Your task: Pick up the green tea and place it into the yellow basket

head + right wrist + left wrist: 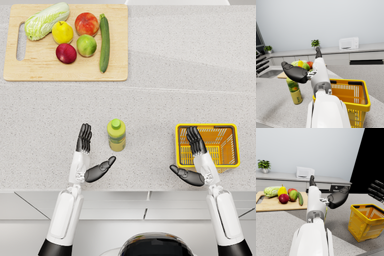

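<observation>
Green tea (pixel 116 134) stands upright on the surface (pixel 165 75), between the hands, left of the basket (pixel 232 159). Left hand (pixel 89 155) sits just left of it, fingers spread, holding nothing, likely poised to grasp. Right hand (pixel 194 159), open and empty, hovers over the basket's near-left rim.

Tabletop (pixel 190 75): pale grey speckled stone with a faint seam across it.
Wall (pixel 331 17): plain light grey, evenly lit.
Back counter (pixel 368 47): grey top over light cabinets along the wall.
On the back counter: white microwave (pixel 348 43), small potted plant (pixel 315 43).
Sink (pixel 271 73): set into the counter.
</observation>
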Robot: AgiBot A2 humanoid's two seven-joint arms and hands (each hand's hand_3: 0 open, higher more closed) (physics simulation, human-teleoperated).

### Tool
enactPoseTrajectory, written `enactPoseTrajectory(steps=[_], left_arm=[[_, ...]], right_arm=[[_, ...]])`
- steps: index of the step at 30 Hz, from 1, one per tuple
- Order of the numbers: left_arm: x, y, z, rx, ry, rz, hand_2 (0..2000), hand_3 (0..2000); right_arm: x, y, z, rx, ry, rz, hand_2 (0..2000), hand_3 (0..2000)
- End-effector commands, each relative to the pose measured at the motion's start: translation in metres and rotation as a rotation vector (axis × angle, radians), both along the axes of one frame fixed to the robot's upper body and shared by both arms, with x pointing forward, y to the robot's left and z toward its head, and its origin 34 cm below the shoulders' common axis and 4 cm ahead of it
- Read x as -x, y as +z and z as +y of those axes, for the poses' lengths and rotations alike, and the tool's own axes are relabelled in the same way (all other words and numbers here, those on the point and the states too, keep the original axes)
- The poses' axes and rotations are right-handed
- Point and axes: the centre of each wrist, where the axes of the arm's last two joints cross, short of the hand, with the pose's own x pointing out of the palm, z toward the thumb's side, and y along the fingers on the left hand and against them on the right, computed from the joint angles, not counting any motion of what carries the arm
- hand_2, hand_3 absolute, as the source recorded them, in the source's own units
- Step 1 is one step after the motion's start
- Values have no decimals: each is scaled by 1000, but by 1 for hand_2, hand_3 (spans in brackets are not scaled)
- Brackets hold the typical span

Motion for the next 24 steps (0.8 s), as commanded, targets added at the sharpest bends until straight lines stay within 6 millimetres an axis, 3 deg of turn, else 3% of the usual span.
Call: enactPoseTrajectory(steps=[1,15,19,24], left_arm=[[0,0,0,0,0,0,0,0],[-1,-6,-6,-7,-21,24,0,0],[-22,-6,-6,33,-42,-55,0,0],[-41,-25,-11,-162,8,-50,0,0]], right_arm=[[0,0,0,0,0,0,0,0],[-1,-6,6,7,21,24,0,0],[-7,6,1,-77,-92,-70,0,0],[-3,16,-4,85,-210,-199,0,0]])
